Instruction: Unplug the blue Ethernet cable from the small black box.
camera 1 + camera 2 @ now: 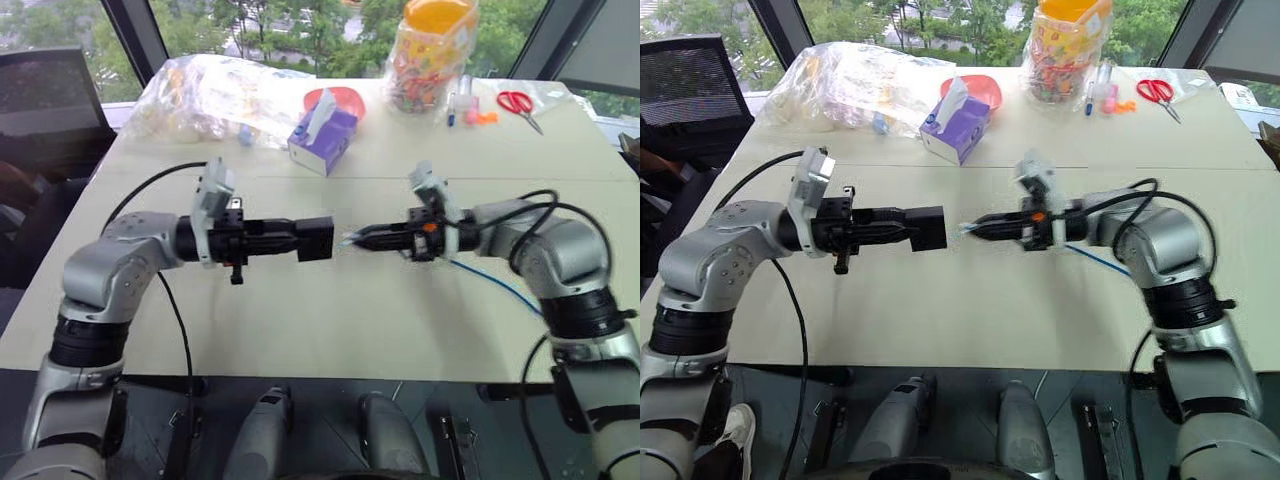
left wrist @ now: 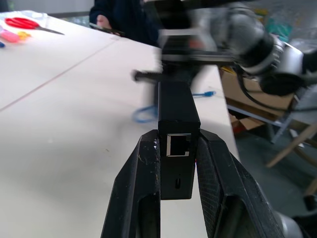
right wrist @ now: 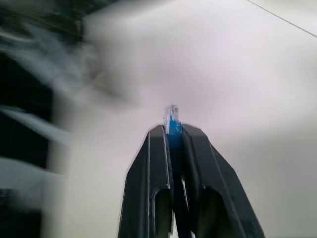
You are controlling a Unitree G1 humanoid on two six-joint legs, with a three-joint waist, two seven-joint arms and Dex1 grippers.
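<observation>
Left arm: bent at the elbow, forearm level, pointing inward; left gripper (image 1: 318, 238) with both fingers clamped flat against a held block. Right arm: mirrored, forearm angled slightly downward, pointing inward; right gripper (image 1: 362, 237) pinched tight. Tips face each other, apart.

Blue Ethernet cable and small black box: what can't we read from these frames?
- Blue Ethernet cable: far end cut off behind the right arm, eye views.
- Its plug: latch too blurred, right wrist view.
- Small black box: far end lost in blur, left wrist view.
- Box's lower port: too small to identify.
</observation>
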